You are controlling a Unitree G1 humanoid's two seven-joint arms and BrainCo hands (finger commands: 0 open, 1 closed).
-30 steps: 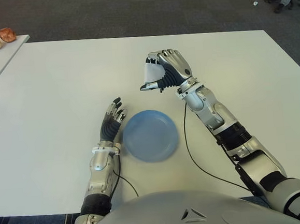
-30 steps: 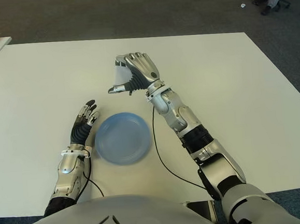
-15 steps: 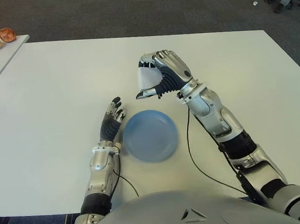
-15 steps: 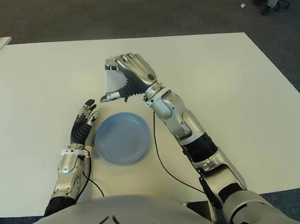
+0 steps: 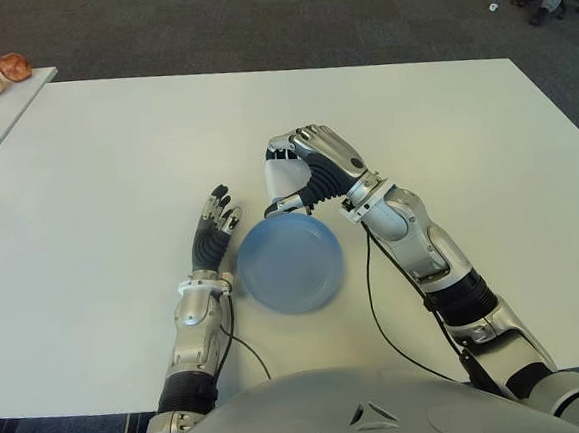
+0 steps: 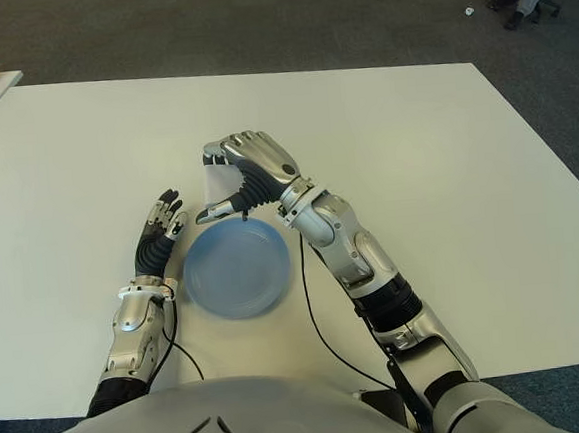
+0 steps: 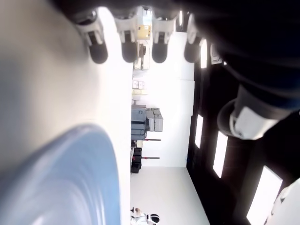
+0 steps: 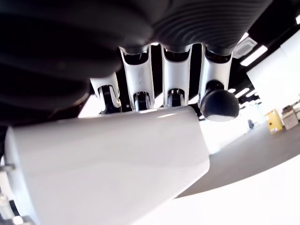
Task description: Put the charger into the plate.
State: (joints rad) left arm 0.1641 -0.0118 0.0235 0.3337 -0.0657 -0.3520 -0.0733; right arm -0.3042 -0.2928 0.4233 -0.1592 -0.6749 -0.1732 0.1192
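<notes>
Here the right hand [image 5: 306, 170] grips the white charger [image 5: 287, 182] in curled fingers, held above the far rim of the blue plate [image 5: 291, 266] on the white table [image 5: 95, 172]. The left hand [image 5: 214, 234] shows just left of the plate, fingers extended and empty.

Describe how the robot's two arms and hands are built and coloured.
Both arms are silver metal with black joint bands. The left hand has silver fingers with black tips and a black ribbed palm; the right hand has silver-plated knuckles over black ribbing. A thin black cable runs along each forearm.
</notes>
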